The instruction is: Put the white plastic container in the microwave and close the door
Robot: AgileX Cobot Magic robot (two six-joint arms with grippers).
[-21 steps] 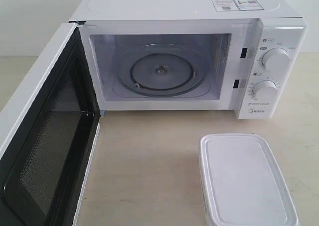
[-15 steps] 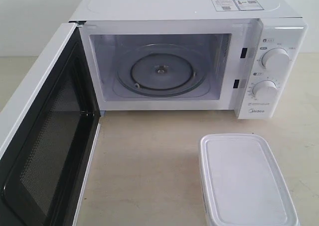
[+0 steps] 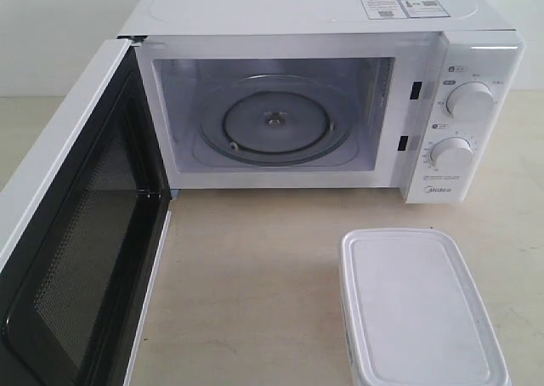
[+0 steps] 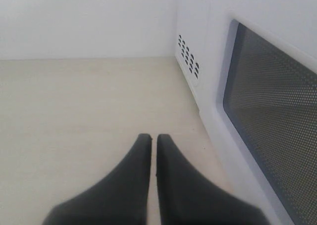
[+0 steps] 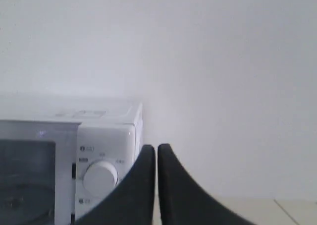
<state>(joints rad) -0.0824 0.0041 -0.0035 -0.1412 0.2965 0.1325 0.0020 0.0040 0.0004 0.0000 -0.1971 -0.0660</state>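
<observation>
The white microwave [image 3: 323, 16] stands at the back of the table with its door [image 3: 64, 233] swung wide open to the left. Its glass turntable [image 3: 274, 122] is bare. The white plastic container [image 3: 418, 305], lid on, lies on the table in front of the knobs, at the lower right. Neither gripper shows in the exterior view. My left gripper [image 4: 153, 137] is shut with nothing in it, beside the door's outer face [image 4: 270, 111]. My right gripper [image 5: 156, 148] is shut and empty, off to the right of the microwave's knob panel [image 5: 101, 178].
Two round knobs [image 3: 470, 101] sit on the microwave's right panel. Bare beige tabletop [image 3: 255, 275] lies between the open door and the container. A white wall [image 5: 223, 61] rises behind the table.
</observation>
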